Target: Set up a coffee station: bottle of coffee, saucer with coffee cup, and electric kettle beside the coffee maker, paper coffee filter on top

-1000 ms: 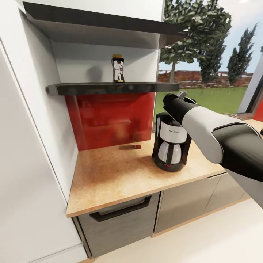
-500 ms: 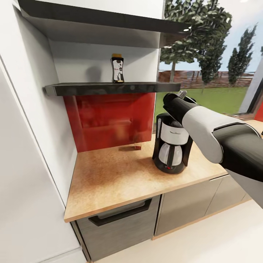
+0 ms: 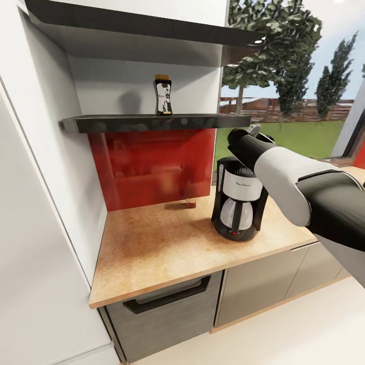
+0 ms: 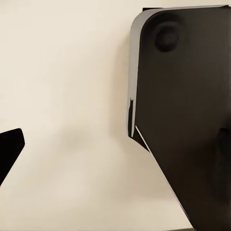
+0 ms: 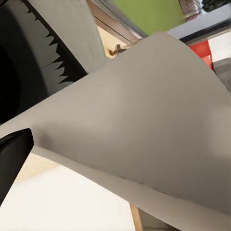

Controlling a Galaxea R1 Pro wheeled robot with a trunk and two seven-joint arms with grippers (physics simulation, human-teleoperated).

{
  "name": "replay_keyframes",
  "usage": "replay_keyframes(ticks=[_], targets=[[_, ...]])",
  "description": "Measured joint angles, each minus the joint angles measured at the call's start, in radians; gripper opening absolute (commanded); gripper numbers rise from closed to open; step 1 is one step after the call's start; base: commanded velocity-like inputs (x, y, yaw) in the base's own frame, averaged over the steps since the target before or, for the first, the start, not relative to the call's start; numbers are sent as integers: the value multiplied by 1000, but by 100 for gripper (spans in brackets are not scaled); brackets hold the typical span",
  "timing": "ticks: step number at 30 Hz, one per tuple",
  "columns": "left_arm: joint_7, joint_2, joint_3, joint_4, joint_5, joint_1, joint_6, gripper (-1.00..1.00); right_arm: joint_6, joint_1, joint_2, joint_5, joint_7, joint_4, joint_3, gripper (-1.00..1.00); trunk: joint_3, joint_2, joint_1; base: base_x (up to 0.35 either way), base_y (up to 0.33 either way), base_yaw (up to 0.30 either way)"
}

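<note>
The bottle of coffee [image 3: 162, 95] stands upright on the dark kitchen shelf [image 3: 126, 123]. Below it, the black-and-white coffee maker [image 3: 237, 204] sits on the tan kitchen countertop [image 3: 162, 243], toward its right side. My right arm reaches in from the right, and my right gripper [image 3: 252, 131] hovers just above the coffee maker's top. In the right wrist view a pale curved sheet, the paper coffee filter [image 5: 144, 120], lies right against the camera, with one black fingertip [image 5: 12, 161] beside it. The left wrist view looks down at pale floor, with one fingertip [image 4: 9, 149] at the picture's edge.
A red glossy backsplash [image 3: 152, 165] rises behind the counter under the shelf. A white tall panel [image 3: 40, 228] bounds the counter on the left, and a second dark shelf [image 3: 137, 25] hangs higher up. Grey drawer fronts [image 3: 162, 304] sit below. A window [image 3: 294, 116] is behind the coffee maker.
The head camera shifted slightly, so the whole scene slid a little. My right arm edged a touch to the right above the coffee maker. Nothing else moved.
</note>
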Motion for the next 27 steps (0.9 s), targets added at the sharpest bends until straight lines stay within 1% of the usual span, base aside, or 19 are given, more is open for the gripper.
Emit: replay_keyframes(ticks=[15, 22, 27], targets=[[0, 0, -3, 1, -1, 0, -2, 100, -1, 0, 0, 0, 0, -15, 4, -100, 0, 0, 0, 6, 0, 0], [0, 1, -2, 1, 0, 0, -3, 100, -3, 0, 2, -1, 0, -15, 3, -100, 0, 0, 0, 197, 0, 0], [0, 0, -1, 1, 0, 0, -5, 100, -3, 0, 1, -3, 0, -12, 3, -100, 0, 0, 0, 66, 0, 0]])
